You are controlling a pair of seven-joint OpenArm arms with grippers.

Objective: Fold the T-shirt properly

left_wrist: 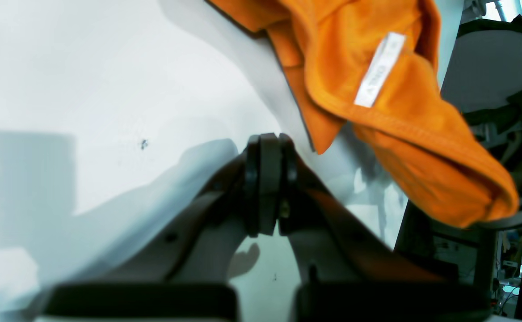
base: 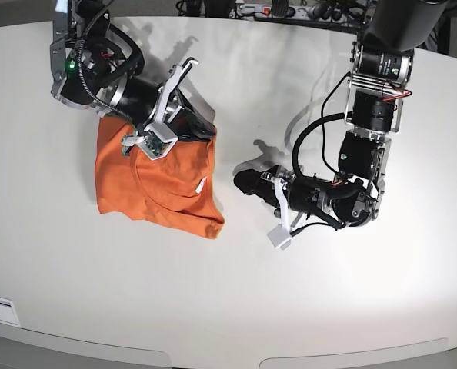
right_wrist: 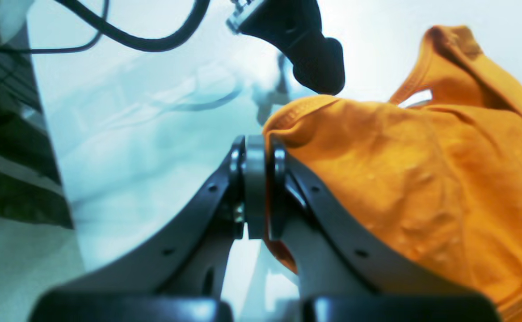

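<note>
The plain orange T-shirt [base: 155, 188] lies rumpled on the white desk [base: 228, 307], its white label [left_wrist: 379, 69] showing, with the right end effector [right_wrist: 255, 147] closed on its edge and the left end effector [left_wrist: 267, 143] closed, empty.

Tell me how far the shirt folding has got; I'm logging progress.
Partly done: the T-shirt lies bunched into a rough, wrinkled block. The right gripper, closed, sits at its upper edge; the left gripper, closed and empty, hovers above the table. Squaring and flattening remain.
</note>
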